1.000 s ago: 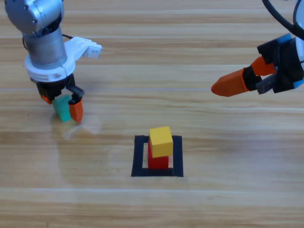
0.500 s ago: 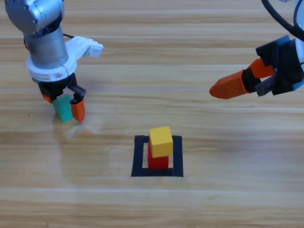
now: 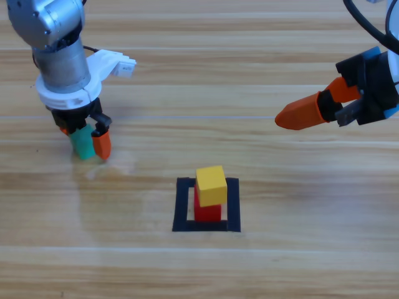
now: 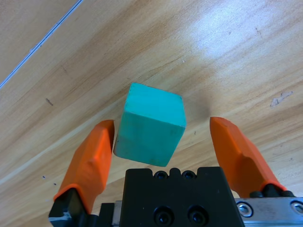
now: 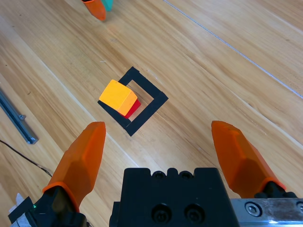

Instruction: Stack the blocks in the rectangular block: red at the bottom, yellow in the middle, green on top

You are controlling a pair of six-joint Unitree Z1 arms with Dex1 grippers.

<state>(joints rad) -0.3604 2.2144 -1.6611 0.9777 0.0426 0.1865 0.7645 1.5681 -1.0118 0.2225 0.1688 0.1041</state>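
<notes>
I count three cubes, one of each colour, one black tape square and two arms. The red cube sits inside the rectangular block, and the yellow cube rests on top of it, turned a little off square. The green cube is well to the left of the stack, between the jaws of my left gripper. In the left wrist view one jaw touches its side while the other stands clear of it, so the jaws are parted (I can't call that a grip). My right gripper hangs at the right, up and right of the stack, jaws spread wide with nothing between them. Against the picture half a second back, the left arm has shifted only slightly, the cube still under it; the stack and the right arm look unchanged.
</notes>
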